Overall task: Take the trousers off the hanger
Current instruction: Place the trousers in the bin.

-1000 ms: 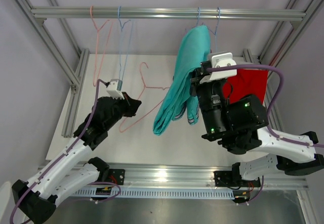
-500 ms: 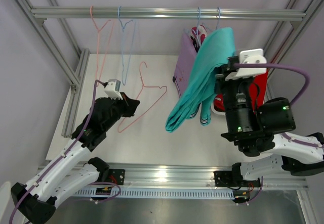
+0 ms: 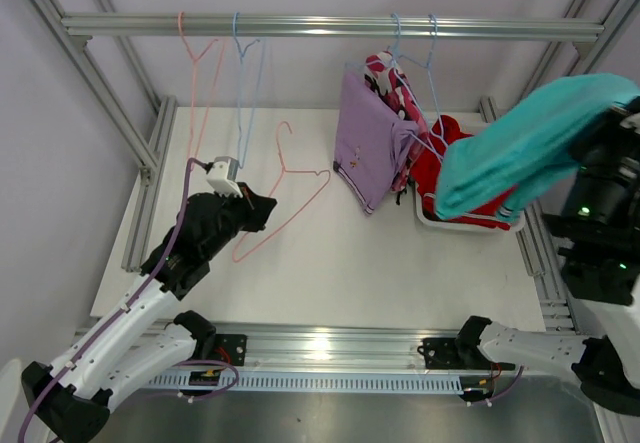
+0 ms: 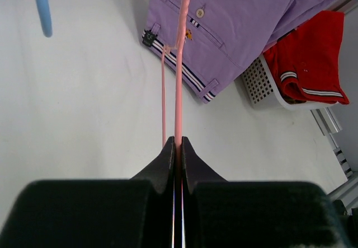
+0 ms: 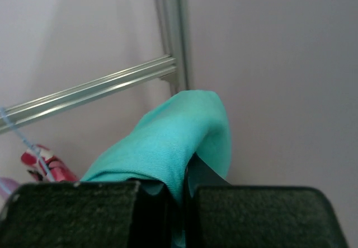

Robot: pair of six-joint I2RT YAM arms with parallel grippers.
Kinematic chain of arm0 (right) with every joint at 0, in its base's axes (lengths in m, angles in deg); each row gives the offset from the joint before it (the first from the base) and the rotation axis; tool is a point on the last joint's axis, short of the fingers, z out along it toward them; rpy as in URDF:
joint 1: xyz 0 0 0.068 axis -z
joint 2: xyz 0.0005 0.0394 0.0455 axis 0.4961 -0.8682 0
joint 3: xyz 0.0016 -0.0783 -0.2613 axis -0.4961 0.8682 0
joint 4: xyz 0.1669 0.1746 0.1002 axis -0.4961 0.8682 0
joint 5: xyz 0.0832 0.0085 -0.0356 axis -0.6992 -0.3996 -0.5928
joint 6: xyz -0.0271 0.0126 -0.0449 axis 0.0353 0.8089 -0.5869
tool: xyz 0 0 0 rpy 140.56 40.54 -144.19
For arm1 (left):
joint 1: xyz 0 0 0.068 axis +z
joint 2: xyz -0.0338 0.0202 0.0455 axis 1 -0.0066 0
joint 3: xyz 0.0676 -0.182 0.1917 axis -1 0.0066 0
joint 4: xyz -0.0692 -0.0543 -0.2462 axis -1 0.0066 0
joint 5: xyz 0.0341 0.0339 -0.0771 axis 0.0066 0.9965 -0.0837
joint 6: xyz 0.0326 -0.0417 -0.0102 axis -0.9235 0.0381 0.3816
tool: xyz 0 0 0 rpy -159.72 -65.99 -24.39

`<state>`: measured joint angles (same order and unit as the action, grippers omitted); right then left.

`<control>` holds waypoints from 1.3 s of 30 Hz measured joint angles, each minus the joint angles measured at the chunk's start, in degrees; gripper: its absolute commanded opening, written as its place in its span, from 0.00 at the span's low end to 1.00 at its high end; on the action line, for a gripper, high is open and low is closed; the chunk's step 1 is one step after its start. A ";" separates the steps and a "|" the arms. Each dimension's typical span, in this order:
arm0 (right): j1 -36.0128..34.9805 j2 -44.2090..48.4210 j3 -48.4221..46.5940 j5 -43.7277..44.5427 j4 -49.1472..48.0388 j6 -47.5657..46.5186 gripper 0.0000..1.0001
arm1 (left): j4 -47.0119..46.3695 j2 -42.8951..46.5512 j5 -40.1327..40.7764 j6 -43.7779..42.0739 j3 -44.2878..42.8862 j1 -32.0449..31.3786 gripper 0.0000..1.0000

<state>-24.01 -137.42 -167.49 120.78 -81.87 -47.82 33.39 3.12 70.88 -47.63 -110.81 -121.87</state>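
The teal trousers [image 3: 530, 143], soft and folded, hang from the right gripper [image 5: 180, 189], whose jaws are closed on the cloth. In the top view they partly cover the white perforated basket [image 3: 470, 225], where the red trousers [image 3: 450, 158] lie. The lilac trousers [image 3: 368, 148] and the camouflage pair [image 3: 385, 68] hang on thin blue hangers [image 3: 431, 58] from the metal rail [image 3: 300, 26]. The left gripper [image 4: 176, 144] is closed on a thin pink hanger [image 4: 180, 63] over the white table [image 3: 300, 273]
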 measured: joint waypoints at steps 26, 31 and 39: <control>22.71 6.03 34.45 -6.82 31.58 42.40 0.00 | 0.09 -2.34 -3.82 0.02 -0.68 -0.09 0.00; 31.15 2.25 34.42 -10.97 35.32 50.16 0.00 | 0.15 -2.80 -4.79 0.02 -1.07 -0.09 0.01; 34.40 2.43 33.64 -11.30 35.82 52.87 0.00 | 0.20 -2.82 -5.68 0.04 -1.18 -0.11 0.01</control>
<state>10.39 -134.99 -133.85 109.48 -46.05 5.05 33.58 0.30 65.20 -47.58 -111.99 -121.98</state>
